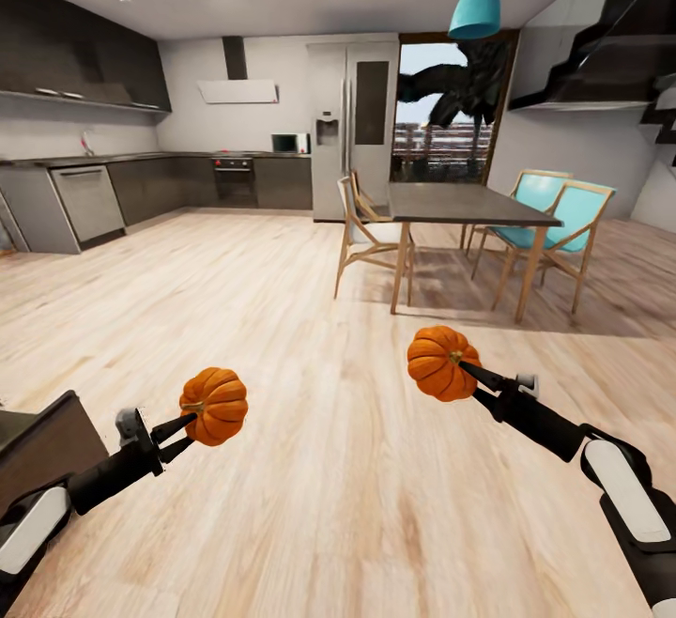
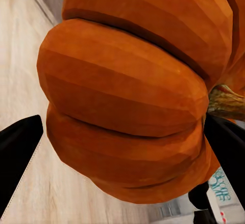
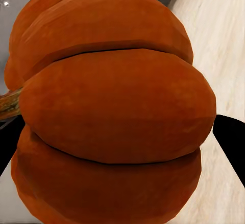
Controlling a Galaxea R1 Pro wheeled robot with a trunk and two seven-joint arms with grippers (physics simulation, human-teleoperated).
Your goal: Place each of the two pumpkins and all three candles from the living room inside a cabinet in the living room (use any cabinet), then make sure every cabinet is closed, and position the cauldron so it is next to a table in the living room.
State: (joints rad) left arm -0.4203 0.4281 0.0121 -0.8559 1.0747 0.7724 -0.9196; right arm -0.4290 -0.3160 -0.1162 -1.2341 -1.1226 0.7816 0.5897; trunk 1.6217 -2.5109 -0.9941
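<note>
- A bright orange ribbed pumpkin (image 1: 215,404) is pinched between the black jaws of the left gripper (image 1: 184,432), held in the air above the pale wooden plank floor (image 1: 310,468), at the left of the head view.
- In the left wrist view, this pumpkin (image 2: 127,96) is seen close up between the two dark fingers (image 2: 18,155), one on each side of it, with its brownish stem (image 2: 224,101) turned sideways toward one finger.
- A second bright orange ribbed pumpkin (image 1: 441,362) is pinched by the jaws of the right gripper (image 1: 467,372), also clear of the floor, at the right of the head view and a little higher in it than the first.
- In the right wrist view, that pumpkin (image 3: 115,111) is seen pressed between the black fingers (image 3: 232,142), with its stem (image 3: 9,105) pointing to the side.
- The two pumpkins are held well apart from each other.
- A dark brown wooden corner of furniture (image 1: 47,444) is seen just beside the left arm.
- Farther off, a dark-topped dining table with wooden legs (image 1: 465,205) is flanked by turquoise-seated wooden chairs (image 1: 554,219), and a dark kitchen with a steel fridge (image 1: 352,130) stands along the back wall.
</note>
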